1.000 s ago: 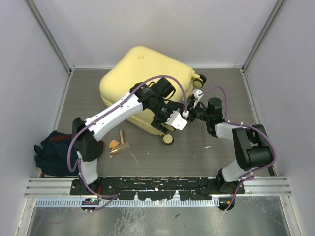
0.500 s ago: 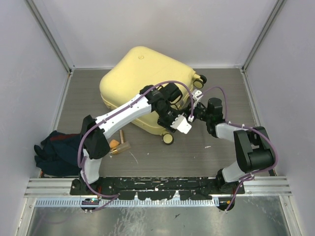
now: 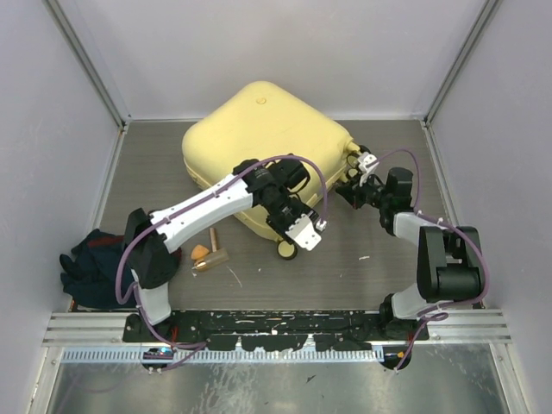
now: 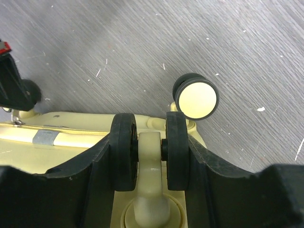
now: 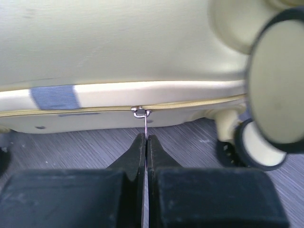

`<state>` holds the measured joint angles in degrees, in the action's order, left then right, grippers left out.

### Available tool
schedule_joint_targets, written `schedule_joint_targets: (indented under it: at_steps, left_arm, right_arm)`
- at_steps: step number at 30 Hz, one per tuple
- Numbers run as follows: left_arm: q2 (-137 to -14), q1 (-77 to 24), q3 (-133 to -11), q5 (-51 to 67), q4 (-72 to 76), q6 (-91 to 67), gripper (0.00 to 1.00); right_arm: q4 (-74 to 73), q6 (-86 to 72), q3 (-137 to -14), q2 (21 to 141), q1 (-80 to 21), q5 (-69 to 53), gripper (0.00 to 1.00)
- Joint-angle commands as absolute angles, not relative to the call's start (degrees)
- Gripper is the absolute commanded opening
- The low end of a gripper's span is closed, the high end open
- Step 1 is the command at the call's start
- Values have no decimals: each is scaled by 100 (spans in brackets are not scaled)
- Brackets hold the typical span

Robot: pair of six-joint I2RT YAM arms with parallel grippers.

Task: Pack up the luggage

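Observation:
The luggage (image 3: 259, 138) is a pale-yellow hard-shell suitcase lying closed on the grey table. My left gripper (image 3: 292, 238) is at its near right corner. In the left wrist view my left gripper (image 4: 150, 142) is shut on a black twin wheel (image 4: 176, 152) of the luggage, its pale fork between the fingers. A second wheel (image 4: 196, 98) stands just beyond. My right gripper (image 3: 358, 176) is at the luggage's right side. In the right wrist view my right gripper (image 5: 146, 140) is shut on the thin metal zipper pull (image 5: 144, 122) below the zip line.
A heap of dark blue clothing (image 3: 90, 267) lies at the near left by the wall. Small wooden and orange items (image 3: 207, 252) lie on the table near the left arm. Grey walls enclose the table on three sides.
The luggage has turned. My right gripper has moved right and back with the zipper pull. My left gripper has moved nearer, staying at the wheel corner.

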<state>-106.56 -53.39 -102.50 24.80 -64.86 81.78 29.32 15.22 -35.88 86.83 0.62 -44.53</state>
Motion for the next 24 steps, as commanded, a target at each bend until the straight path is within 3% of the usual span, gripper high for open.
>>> schedule_joint_targets:
  at_steps: [1,14,24]
  left_arm:
    - [-10096,-5483,-9678,2442,-7623,8642,0]
    - [-9061,-5485,-8187,2151,-7661,8772,0]
    - [-8875,-5477,-7839,2016,-7816,8969,0]
  right_arm:
    - [3066,1920,-3507,8197,704,-3934,1]
    - [3204,2026,-3035,7766,1882,-4611,1]
    - [3255,2240,-3849,8479,2380,-5096,1]
